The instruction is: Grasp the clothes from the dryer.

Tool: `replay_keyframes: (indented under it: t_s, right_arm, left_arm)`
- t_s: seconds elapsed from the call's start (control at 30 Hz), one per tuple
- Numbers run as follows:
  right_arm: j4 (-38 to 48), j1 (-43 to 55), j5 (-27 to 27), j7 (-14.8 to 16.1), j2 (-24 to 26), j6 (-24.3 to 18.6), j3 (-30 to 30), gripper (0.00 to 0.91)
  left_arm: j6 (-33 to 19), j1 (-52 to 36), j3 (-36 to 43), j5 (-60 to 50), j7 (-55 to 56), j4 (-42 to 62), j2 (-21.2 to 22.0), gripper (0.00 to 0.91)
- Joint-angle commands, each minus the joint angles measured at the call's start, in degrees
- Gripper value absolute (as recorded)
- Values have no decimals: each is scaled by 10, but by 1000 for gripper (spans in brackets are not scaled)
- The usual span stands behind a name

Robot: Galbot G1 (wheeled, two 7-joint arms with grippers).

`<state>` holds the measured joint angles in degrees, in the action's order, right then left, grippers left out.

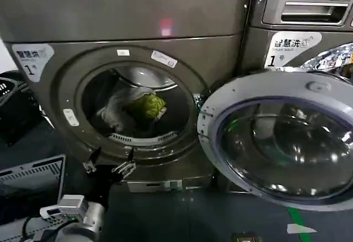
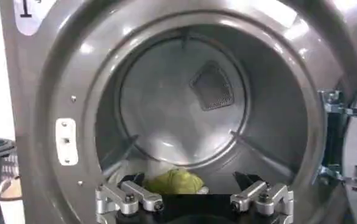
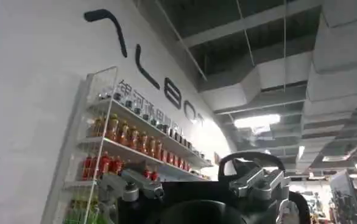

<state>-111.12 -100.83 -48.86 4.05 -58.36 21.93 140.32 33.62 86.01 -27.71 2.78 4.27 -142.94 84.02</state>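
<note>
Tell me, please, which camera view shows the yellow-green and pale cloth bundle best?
The head view: the yellow-green and pale cloth bundle lies unobstructed inside the bronze-grey dryer. The left wrist view shows just its green top behind the left pincer; the right wrist view faces shelves.

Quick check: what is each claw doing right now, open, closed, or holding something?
Left claw: open, empty, in front of the dryer mouth, short of the clothes.
Right claw: pointed away at a shelf; open.

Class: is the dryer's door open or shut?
Open: the door is swung aside, leaving the dryer mouth clear with clothes inside.
</note>
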Motion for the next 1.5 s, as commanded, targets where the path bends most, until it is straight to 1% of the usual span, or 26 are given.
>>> replay_keyframes:
  t_s: [0.03,0.97,1.03,1.07,1.13,1.3,1.5]
  right_arm:
    - [0,-1,-1,-1,0,1,0,907]
    - [2,1,1,-2,-3,-3,3,907]
    - [-1,0,6,-1,-3,3,4,907]
    - [-1,-1,16,0,-4,4,5,907]
    - [-5,-3,17,1,-4,16,9,907]
    - [-12,-16,40,12,-11,33,22,907]
    - [-18,-29,54,13,-14,45,37,907]
  left_arm:
    - [0,2,0,-1,0,-2,-1,907]
    - [0,-9,0,2,-2,6,-1,907]
    - [-1,-11,-1,2,-3,7,-2,907]
    - [-4,-13,-1,2,-4,9,-3,907]
    - [-13,-25,-4,2,-4,19,-6,907]
    - [-33,-94,-15,23,-9,72,-18,907]
    - [-82,-247,8,27,-9,232,-20,907]
